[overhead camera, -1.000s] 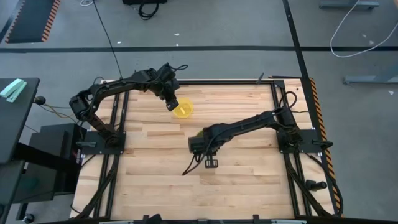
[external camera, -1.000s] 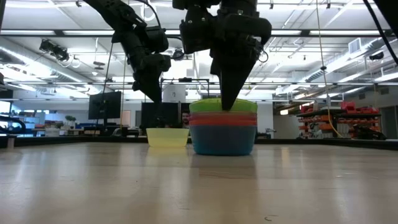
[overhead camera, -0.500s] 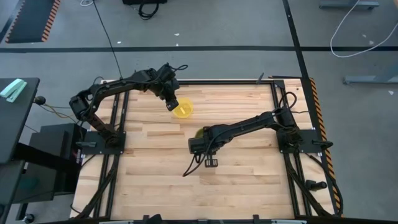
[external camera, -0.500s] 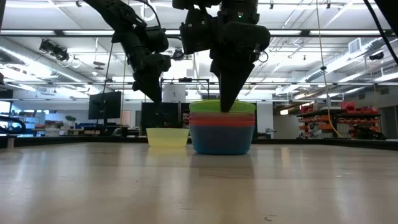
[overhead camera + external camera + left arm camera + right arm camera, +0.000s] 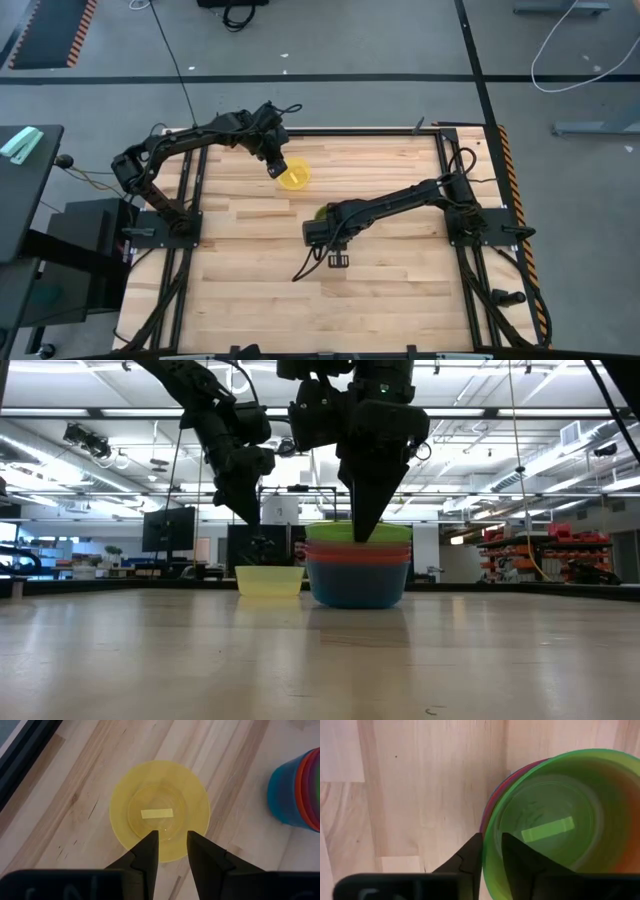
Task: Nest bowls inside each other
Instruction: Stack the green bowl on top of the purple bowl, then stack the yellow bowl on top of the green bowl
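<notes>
The left gripper [image 5: 277, 168] hangs over the near rim of the yellow bowl [image 5: 294, 177], toward the back left of the table [image 5: 400, 280]. In its wrist view the two fingers [image 5: 148, 851] stand apart with a gap between them, above the bowl's rim [image 5: 170, 854]; they do not touch it. The yellow bowl sits upright and alone on the wood, with a pale rectangular label on its bottom [image 5: 157, 813].

Just beside that bowl, toward the right arm, stands the stack of bowls [image 5: 358, 565]: a blue bowl [image 5: 357, 588] at the bottom, orange and pink rims above it, and a green bowl [image 5: 358, 532] on top. The right gripper [image 5: 322, 228] is directly over the stack. Its fingers [image 5: 472, 855] are close together on either side of the green bowl's rim [image 5: 490, 845], one finger outside the wall and one inside, opening around it. From table height the green bowl sits tilted a little in the stack.

The table is a pale butcher-block top of joined wooden strips, framed by dark metal rails [image 5: 190, 190]. Around it lies a grey floor with dark taped lines [image 5: 300, 77] and loose cables [image 5: 570, 40]. Beyond the table the low view shows a wide workshop hall with ceiling strip lights [image 5: 90, 422], a monitor [image 5: 168, 530] on the left and shelving [image 5: 520, 550] on the right.
</notes>
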